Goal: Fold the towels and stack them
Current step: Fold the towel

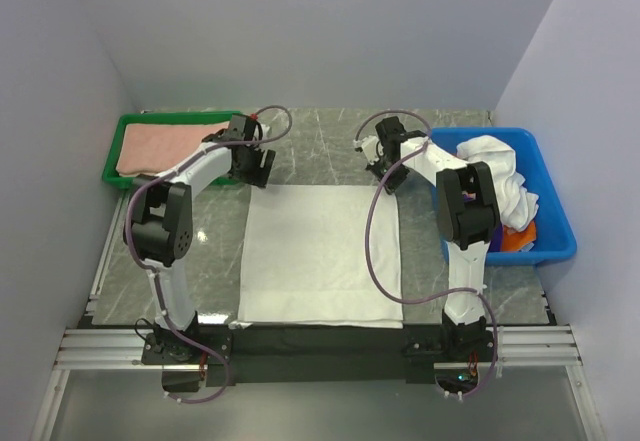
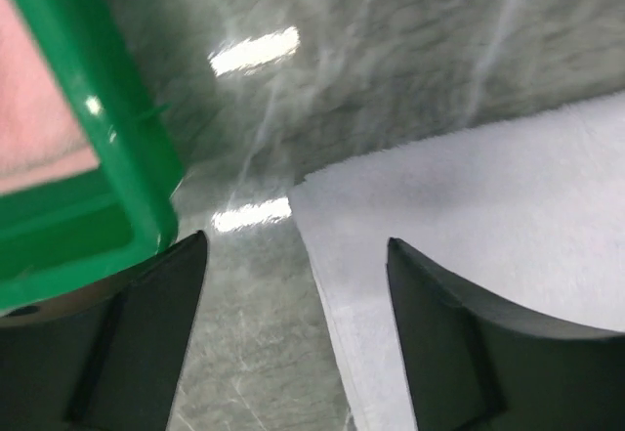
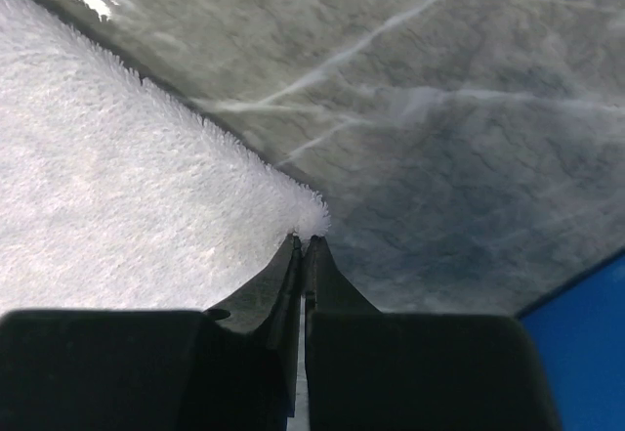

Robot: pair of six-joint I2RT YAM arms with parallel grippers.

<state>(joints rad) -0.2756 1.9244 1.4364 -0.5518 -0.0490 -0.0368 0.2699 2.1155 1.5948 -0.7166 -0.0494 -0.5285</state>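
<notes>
A white towel [image 1: 320, 251] lies spread flat on the marble table between the arms. My left gripper [image 1: 258, 169] is open low over its far left corner, one finger on each side of the towel's [image 2: 488, 216] left edge, the gripper [image 2: 296, 255] holding nothing. My right gripper [image 1: 385, 176] is at the far right corner. In the right wrist view this gripper [image 3: 303, 240] is shut on the fluffy corner tip of the towel [image 3: 127, 187]. A salmon-pink towel [image 1: 165, 146] lies folded in the green tray [image 1: 112, 156].
The green tray's wall [image 2: 98, 108] stands just left of my left fingers. A blue bin [image 1: 555, 241] at the right holds crumpled white towels [image 1: 495, 166] and an orange one [image 1: 515, 239]. The bin's edge [image 3: 586, 323] shows near my right gripper.
</notes>
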